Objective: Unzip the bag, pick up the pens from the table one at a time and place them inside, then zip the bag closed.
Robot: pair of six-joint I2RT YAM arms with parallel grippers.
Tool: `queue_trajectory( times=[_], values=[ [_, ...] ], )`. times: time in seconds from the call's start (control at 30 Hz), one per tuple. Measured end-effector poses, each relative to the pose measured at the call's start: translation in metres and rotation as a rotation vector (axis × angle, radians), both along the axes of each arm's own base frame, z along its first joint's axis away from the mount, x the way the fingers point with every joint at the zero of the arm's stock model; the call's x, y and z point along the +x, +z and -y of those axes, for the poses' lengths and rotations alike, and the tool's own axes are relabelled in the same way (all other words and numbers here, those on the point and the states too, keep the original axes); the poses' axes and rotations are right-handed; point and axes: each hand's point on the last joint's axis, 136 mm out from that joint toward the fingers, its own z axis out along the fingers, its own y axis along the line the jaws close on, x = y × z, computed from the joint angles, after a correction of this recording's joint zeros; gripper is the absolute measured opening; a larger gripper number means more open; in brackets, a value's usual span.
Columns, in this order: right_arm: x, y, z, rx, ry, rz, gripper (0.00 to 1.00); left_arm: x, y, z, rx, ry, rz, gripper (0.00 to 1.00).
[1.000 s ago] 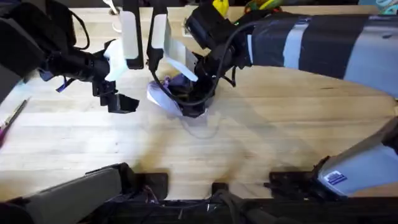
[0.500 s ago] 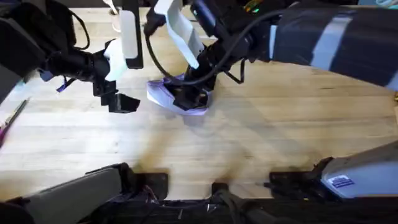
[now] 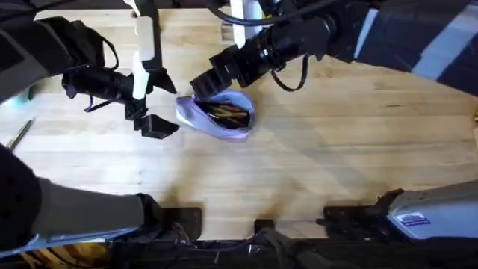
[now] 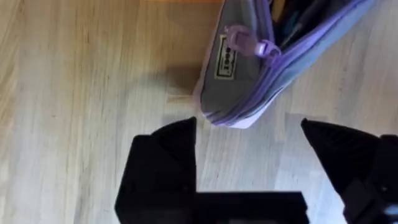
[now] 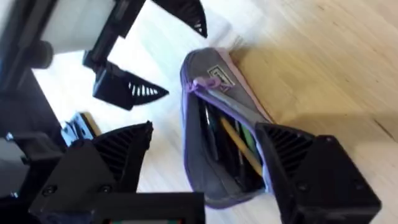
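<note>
The lavender bag (image 3: 216,116) lies on the table (image 3: 314,164), unzipped, with several pens (image 3: 224,113) inside it. My left gripper (image 3: 163,104) stands open just left of the bag's end. In the left wrist view the zipper pull (image 4: 249,46) sits ahead of my open gripper (image 4: 249,134). My right gripper (image 3: 209,75) hovers open above the bag's far-left side, holding nothing. In the right wrist view the bag (image 5: 205,81) gapes between the fingers (image 5: 118,152), with a yellow pen (image 5: 239,146) and dark ones showing.
A thin stick pen (image 3: 19,134) lies at the table's far left edge. The left arm's fingers (image 5: 130,90) show to the left of the bag in the right wrist view. Bare wood stretches in front of and to the right of the bag.
My right gripper has lifted off the bag and pulled back toward the far side. The bag's open top and the pens inside now show. The left gripper shifted slightly toward the bag.
</note>
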Motion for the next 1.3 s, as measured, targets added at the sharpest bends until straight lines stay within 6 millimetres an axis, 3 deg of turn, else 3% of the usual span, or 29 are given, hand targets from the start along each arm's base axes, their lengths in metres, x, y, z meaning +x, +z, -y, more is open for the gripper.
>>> queue_trajectory(
  times=[0.17, 0.2, 0.3, 0.47, 0.87, 1.3],
  values=[
    [0.016, -0.009, -0.014, 0.052, -0.074, -0.047, 0.997, 0.005, -0.001, -0.003, -0.131, 0.063, -0.010, 0.993],
    [0.027, -0.028, -0.024, 0.067, -0.115, -0.088, 0.997, 0.007, 0.001, -0.005, -0.171, 0.090, -0.009, 0.993],
    [0.035, -0.056, -0.030, 0.061, -0.169, -0.163, 0.997, 0.006, 0.003, -0.006, -0.193, 0.103, -0.009, 0.993],
    [0.029, -0.087, -0.037, 0.059, -0.199, -0.304, 0.997, 0.006, 0.005, -0.005, -0.211, 0.106, -0.008, 0.993],
    [0.001, -0.059, -0.067, 0.230, -0.028, -0.426, 0.998, 0.003, 0.006, -0.003, -0.220, 0.107, -0.022, 0.992],
    [-0.007, -0.055, -0.074, 0.246, -0.011, -0.452, 0.997, 0.001, 0.006, -0.002, -0.225, 0.109, -0.035, 0.993]
  ],
)
